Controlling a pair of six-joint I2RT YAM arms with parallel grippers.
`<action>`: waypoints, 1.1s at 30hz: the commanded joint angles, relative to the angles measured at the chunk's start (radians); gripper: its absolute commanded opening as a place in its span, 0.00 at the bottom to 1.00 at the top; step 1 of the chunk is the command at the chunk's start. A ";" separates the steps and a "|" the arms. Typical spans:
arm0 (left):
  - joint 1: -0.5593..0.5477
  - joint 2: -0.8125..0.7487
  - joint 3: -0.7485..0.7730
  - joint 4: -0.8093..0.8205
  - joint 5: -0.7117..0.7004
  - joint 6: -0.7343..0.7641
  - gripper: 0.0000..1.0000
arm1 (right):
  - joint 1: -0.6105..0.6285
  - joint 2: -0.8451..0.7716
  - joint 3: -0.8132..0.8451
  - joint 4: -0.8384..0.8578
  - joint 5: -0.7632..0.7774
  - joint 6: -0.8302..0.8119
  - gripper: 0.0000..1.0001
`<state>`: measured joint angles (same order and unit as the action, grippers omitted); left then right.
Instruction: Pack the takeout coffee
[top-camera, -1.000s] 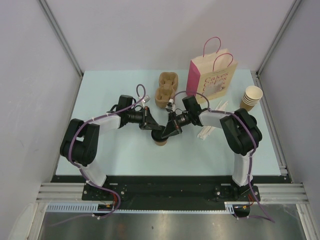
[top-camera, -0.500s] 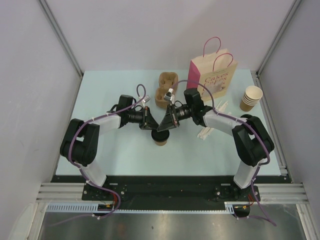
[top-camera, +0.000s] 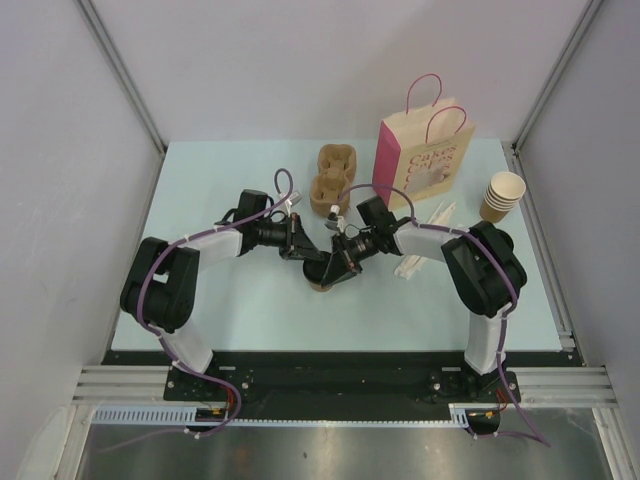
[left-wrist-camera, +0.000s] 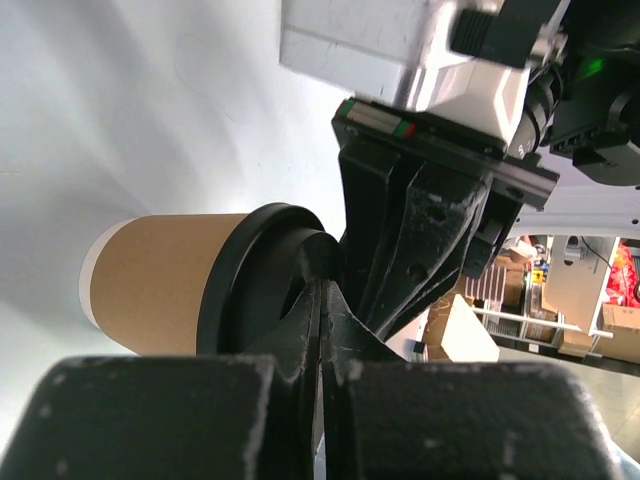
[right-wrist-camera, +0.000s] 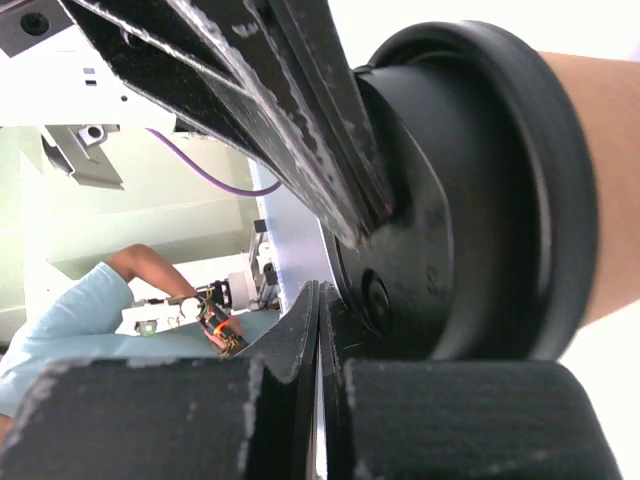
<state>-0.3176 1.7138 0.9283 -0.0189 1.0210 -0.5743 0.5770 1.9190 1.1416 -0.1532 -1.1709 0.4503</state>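
Brown-paper takeout coffee (top-camera: 320, 284) stands upright on the desk (top-camera: 230, 310) just under both tips, axis vertical, the left jaws and right jaws equally near, each pinched shut, empty, pressing its black lid (left-wrist-camera: 255, 285).

White shells (top-camera: 215, 243), black joints (top-camera: 160, 285), purple cables (top-camera: 281, 170), scuffed left pincer (left-wrist-camera: 320, 300)

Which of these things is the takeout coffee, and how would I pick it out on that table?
Start at the tall pink paper bag at the back of the pale table, then come toward the middle, where the left gripper and right gripper meet. Under their tips stands a small brown paper cup. Unlike the pale stacked cups at the right edge, it wears a round black lid.
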 joint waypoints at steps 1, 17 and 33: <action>-0.008 0.037 -0.013 -0.070 -0.145 0.077 0.00 | -0.028 0.009 -0.023 -0.039 0.182 -0.035 0.00; -0.035 -0.230 0.125 -0.090 -0.041 0.057 0.48 | -0.040 -0.296 0.003 0.015 0.097 -0.028 0.00; -0.154 -0.319 0.395 -0.714 -0.639 0.758 0.99 | -0.308 -0.508 0.193 -0.423 0.335 -0.292 1.00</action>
<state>-0.3855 1.3823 1.2739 -0.5911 0.5690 0.0032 0.3084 1.4670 1.2957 -0.4549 -0.9314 0.2508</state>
